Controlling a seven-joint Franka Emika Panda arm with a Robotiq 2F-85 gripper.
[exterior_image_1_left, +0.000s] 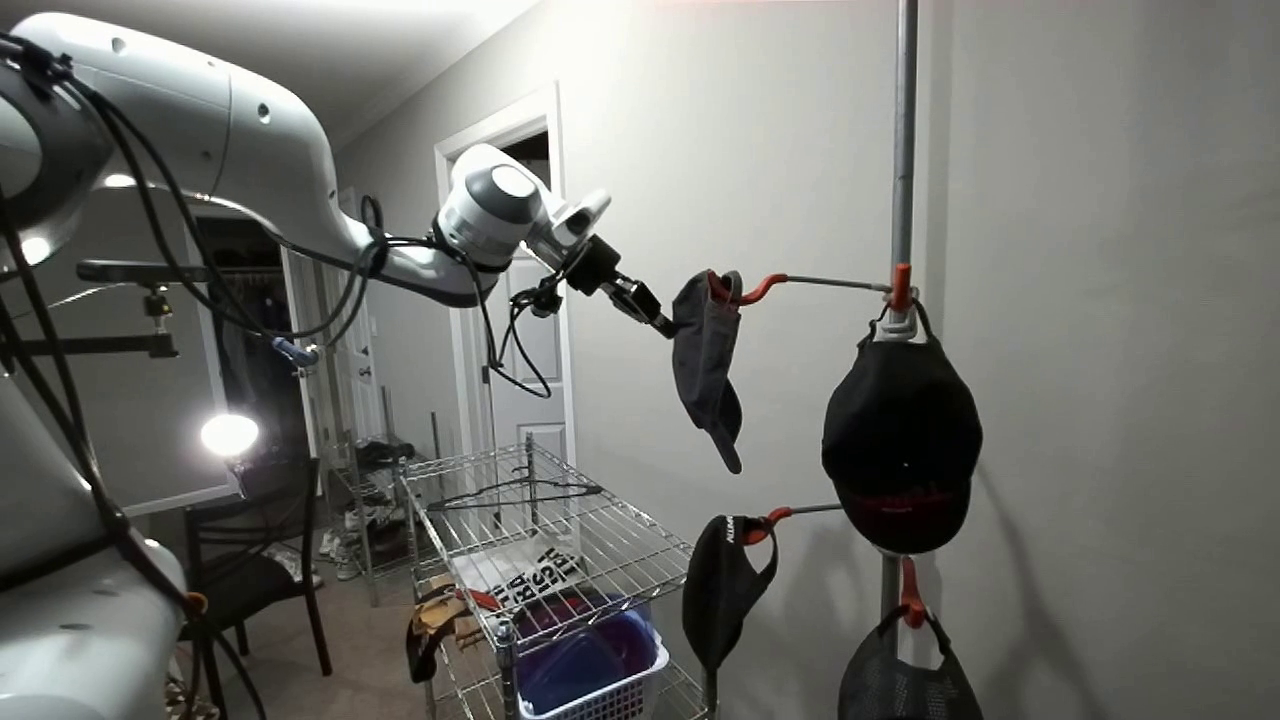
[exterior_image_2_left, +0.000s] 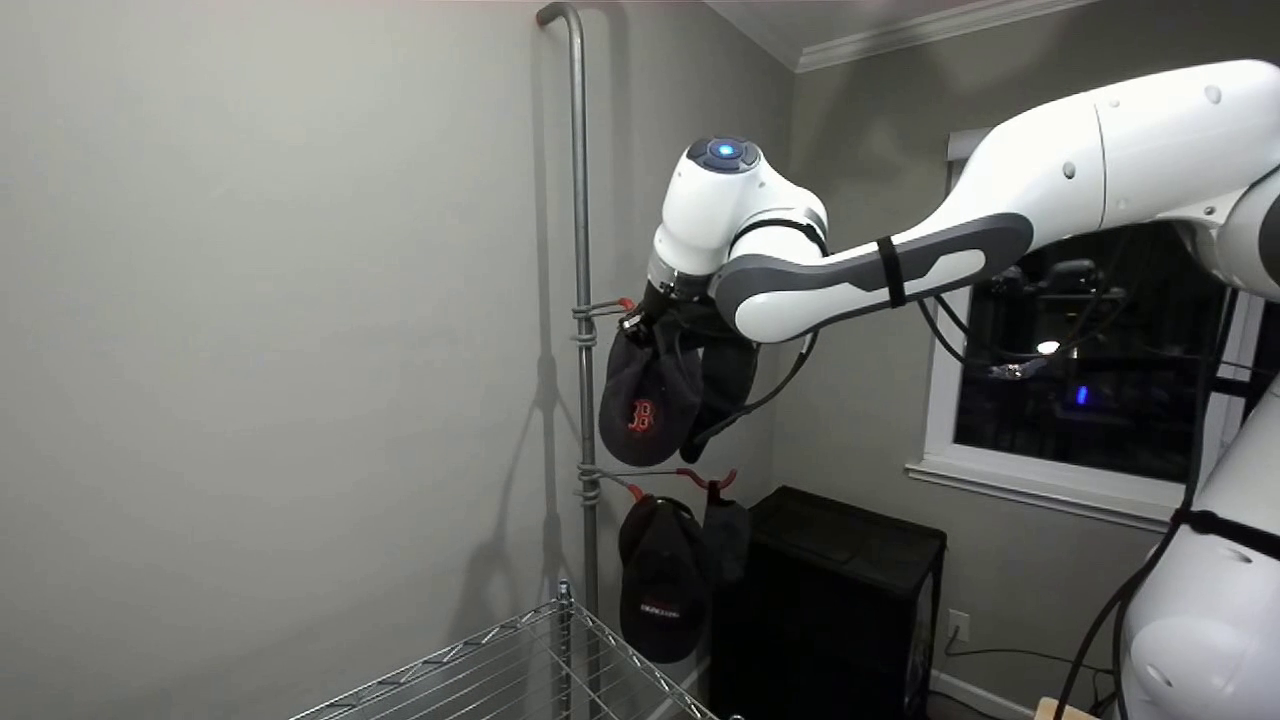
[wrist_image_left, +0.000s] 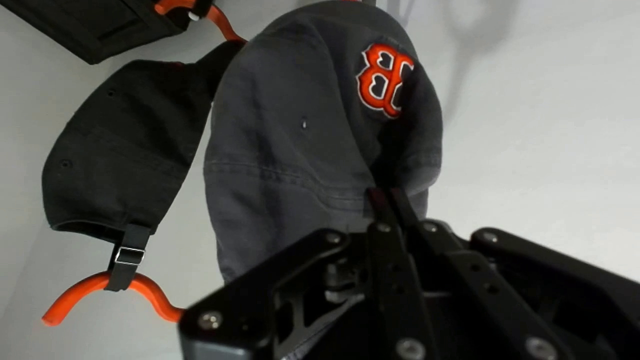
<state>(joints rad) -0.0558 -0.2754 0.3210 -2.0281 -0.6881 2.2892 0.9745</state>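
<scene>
1. Pinching fabric of the gray cap (wrist_image_left: 280, 110), by appearance, the fingers (wrist_image_left: 385, 245) stand closed, tips together with no usable opening.
2. Location: the gray cap hangs on a red hook (exterior_image_1_left: 765, 286), left of the pole (exterior_image_1_left: 904, 130) in an exterior view.
3. Done: contact and, by judgement, grip.
4. Outstanding: the gray cap is not yet clear of the red hook.

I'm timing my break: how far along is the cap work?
Done: the gripper is at the red-B cap, shut. In hand: apparently getting a hold there; whether fabric is pinched is unclear. Left, perhaps: taking the cap off, since in an exterior view it hangs on a red hook.
</scene>
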